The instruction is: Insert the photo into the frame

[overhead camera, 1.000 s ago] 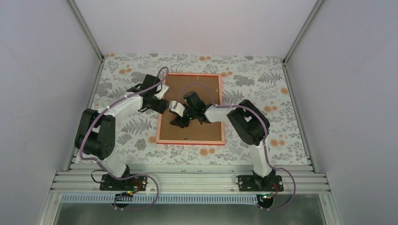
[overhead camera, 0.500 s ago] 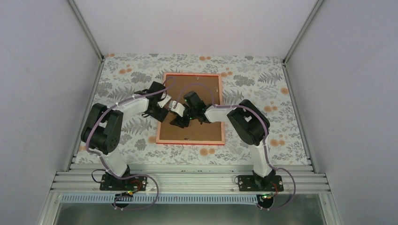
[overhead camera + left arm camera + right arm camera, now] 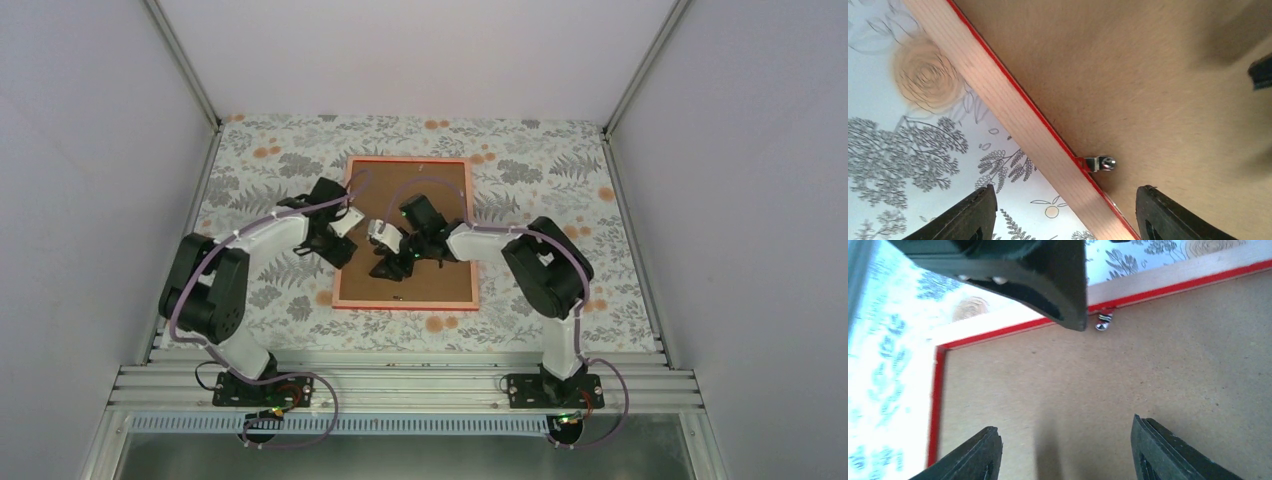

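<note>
Frame (image 3: 405, 303): I count one, back up, one brown board (image 3: 440, 275) inside it. Left claw (image 3: 1066, 192) and right claw (image 3: 1065, 432) both gape apart, empty, one clip (image 3: 1100, 163) near each.

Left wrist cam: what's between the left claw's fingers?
Left wrist view: the frame's pale edge and a small metal clip on the brown board, under the open left claw.

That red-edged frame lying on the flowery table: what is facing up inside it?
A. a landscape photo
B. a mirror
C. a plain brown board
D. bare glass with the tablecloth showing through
C: a plain brown board fills the frame, and the left wrist view shows a small metal clip at the board's edge.
</note>
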Robot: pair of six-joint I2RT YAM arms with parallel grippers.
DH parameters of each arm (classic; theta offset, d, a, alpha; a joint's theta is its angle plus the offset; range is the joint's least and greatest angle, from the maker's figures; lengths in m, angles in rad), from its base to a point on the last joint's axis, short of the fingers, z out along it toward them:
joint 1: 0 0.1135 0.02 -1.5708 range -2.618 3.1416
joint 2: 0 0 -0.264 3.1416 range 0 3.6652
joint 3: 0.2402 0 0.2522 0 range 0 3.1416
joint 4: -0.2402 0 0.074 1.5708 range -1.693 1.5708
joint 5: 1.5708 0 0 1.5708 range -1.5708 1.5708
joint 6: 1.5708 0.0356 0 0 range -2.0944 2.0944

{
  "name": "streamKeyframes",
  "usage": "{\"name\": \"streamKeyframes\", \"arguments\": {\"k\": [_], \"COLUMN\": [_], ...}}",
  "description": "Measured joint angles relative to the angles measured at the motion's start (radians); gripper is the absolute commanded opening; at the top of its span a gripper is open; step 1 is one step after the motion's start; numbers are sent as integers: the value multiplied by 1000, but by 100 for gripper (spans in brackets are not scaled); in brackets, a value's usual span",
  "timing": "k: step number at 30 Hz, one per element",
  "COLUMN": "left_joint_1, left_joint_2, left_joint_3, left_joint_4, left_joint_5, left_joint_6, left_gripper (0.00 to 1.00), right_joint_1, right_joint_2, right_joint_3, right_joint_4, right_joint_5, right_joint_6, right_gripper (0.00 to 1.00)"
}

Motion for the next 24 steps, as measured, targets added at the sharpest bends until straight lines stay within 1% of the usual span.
{"name": "streamKeyframes", "arguments": {"k": [3, 5, 9, 11, 19, 22, 24], "left_joint_1": [4, 3, 8, 17, 85, 121, 142], "left_joint_2": [-52, -60, 11, 51, 172, 188, 193], "left_joint_3": [16, 64, 177, 202, 234, 235, 235], "left_joint_4": [-1, 5, 58, 84, 117, 118, 121], "left_joint_5": [41, 44, 26, 17, 11, 28, 37], "left_joint_6": [20, 22, 13, 5, -44, -48, -50], "left_gripper": [70, 69, 67, 64, 57, 55, 55], "right_joint_1": [-23, -56, -140, -193, -403, -456, -478], "right_joint_2": [-48, -79, -102, -102, -119, -126, -124], "right_joint_3": [4, 14, 37, 48, 75, 75, 75], "right_joint_4": [-64, -98, -143, -174, -254, -269, -276], "right_joint_5": [-48, -58, -49, -35, 35, 64, 85], "right_joint_6": [3, 0, -3, 3, 108, 136, 150], "right_gripper": [64, 64, 61, 60, 59, 59, 56]}}
